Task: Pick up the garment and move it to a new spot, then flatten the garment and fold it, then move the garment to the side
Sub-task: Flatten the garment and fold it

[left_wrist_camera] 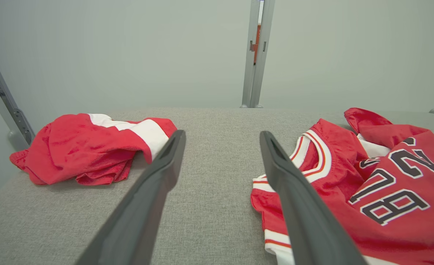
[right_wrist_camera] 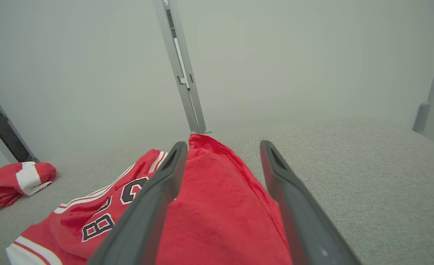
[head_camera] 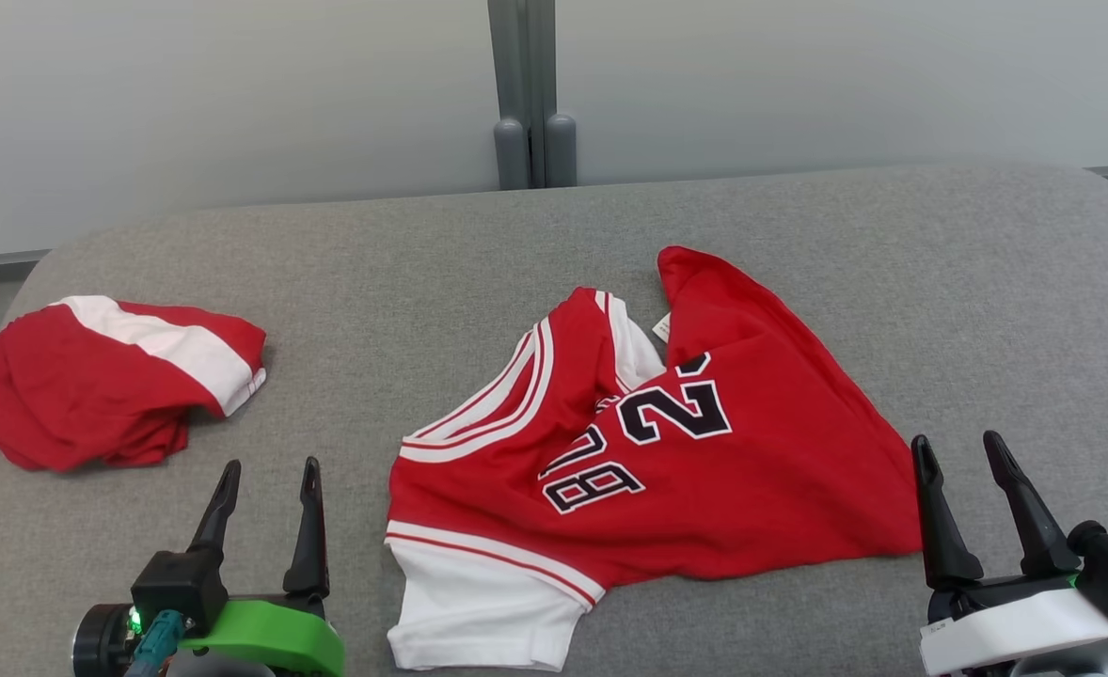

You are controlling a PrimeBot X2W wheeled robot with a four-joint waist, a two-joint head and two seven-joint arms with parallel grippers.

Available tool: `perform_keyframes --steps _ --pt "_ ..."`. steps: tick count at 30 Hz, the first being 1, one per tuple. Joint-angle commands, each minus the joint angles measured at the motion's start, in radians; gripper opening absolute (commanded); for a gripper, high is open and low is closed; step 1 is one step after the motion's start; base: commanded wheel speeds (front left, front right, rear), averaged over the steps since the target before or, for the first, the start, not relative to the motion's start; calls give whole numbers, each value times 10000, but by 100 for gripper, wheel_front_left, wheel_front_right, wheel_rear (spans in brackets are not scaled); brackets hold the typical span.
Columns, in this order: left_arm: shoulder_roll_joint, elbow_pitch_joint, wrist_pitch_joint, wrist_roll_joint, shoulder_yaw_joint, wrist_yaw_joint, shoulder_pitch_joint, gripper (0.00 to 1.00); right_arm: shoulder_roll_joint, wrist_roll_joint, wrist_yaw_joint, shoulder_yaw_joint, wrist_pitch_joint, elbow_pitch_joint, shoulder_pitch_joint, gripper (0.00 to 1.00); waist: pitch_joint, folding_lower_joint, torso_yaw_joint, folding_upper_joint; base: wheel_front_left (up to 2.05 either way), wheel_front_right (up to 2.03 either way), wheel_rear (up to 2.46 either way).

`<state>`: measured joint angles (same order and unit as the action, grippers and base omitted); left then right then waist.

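Nearest the robot, the left pincer (head_camera: 270, 465) stands just left of the red jersey (head_camera: 704, 470). Its two dark fingers are spread and empty above the grey padded bench (head_camera: 893, 244). The right pincer (head_camera: 957, 440) is at the jersey's right corner, likewise released and gripping nothing; in the right wrist view its fingers frame the jersey's red cloth. The jersey lies crumpled mid-bench, with a white panel toward the robot, black numerals facing up and one red flap pointing away. Well to the jersey's left sits a bunched red-and-white garment (head_camera: 102, 385). Beyond the jersey, a grey post (head_camera: 533, 94) rises against the pale wall.
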<state>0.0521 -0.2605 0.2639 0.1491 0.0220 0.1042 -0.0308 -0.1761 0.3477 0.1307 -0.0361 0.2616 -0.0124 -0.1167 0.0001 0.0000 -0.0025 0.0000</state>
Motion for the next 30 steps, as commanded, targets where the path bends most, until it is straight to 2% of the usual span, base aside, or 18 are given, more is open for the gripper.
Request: perform_keyframes --steps 1,30 --pt "62 40 8 -53 -44 17 137 100 8 -115 1 43 49 -61 -78 100 -34 0 18 0 0 0 0" --pt "12 41 8 -30 -108 89 275 100 64 -353 1 -17 50 161 -125 100 -251 0 147 0 0 0 0"
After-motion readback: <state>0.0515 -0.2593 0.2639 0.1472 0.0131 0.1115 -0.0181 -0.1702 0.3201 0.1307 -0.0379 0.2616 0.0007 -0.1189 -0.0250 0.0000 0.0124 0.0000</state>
